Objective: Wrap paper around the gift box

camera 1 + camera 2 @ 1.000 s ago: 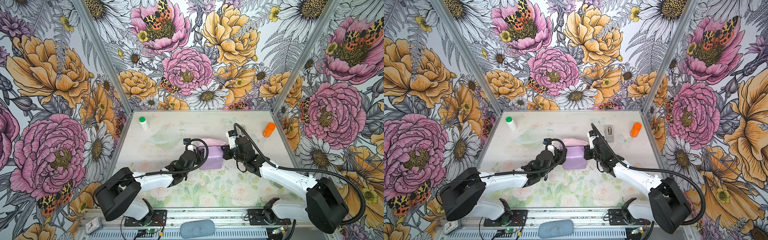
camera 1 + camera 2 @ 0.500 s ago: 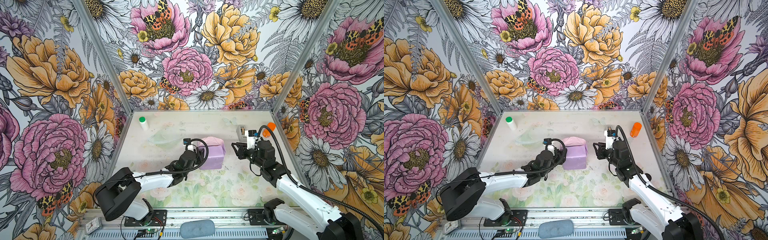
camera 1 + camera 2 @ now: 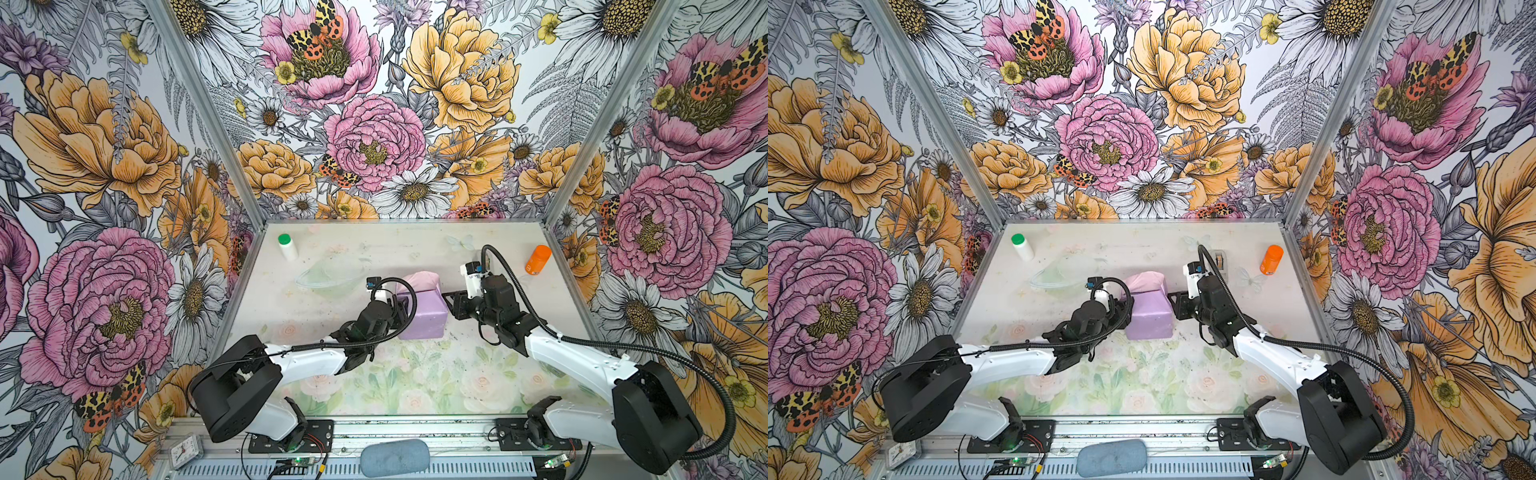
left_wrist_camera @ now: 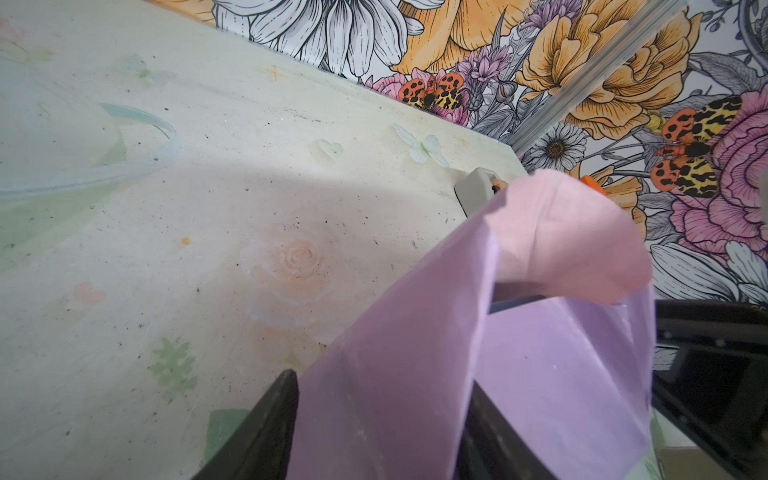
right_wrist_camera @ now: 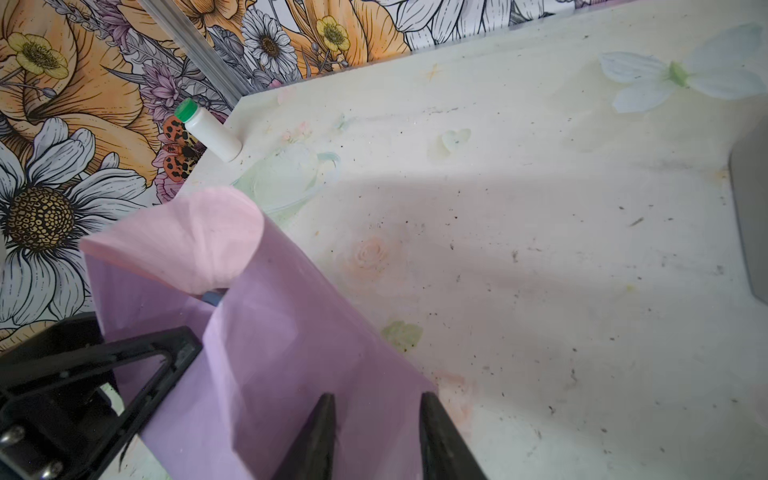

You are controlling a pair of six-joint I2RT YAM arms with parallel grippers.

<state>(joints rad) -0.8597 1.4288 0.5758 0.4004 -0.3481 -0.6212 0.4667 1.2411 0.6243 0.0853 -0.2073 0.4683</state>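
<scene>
Lilac-pink thin wrapping paper fills the left gripper pad to pad. Jaws are roughly half spread, clamped on the papered side of the parcel facing them. Reads as a steadying hold, no free gap. Right gripper: fingers a narrow way apart, nothing pinched, tips right at the papered wall on the opposite side. Touching or just off, can't tell.

Matte navy square gift box sits between the two sets of jaws, almost fully covered; only a blue sliver shows under the loose flap. Parcel's long axis runs crosswise to the line joining the jaws, heading out past both sets of fingertips.

Key relation: that outer end isn't closed. Paper there stands up as a curled pink flap, above and beyond both jaws, about equally near each. Left is busy holding, so right is the free arm. My read: it goes up and over to press the flap down.

Small grey tape dispenser lies near the right jaws' outer side, away from the parcel, well apart from the left. Green-capped white bottle and orange bottle are further out, not in play.

Risk: thin sheet, flap may spring back.
</scene>
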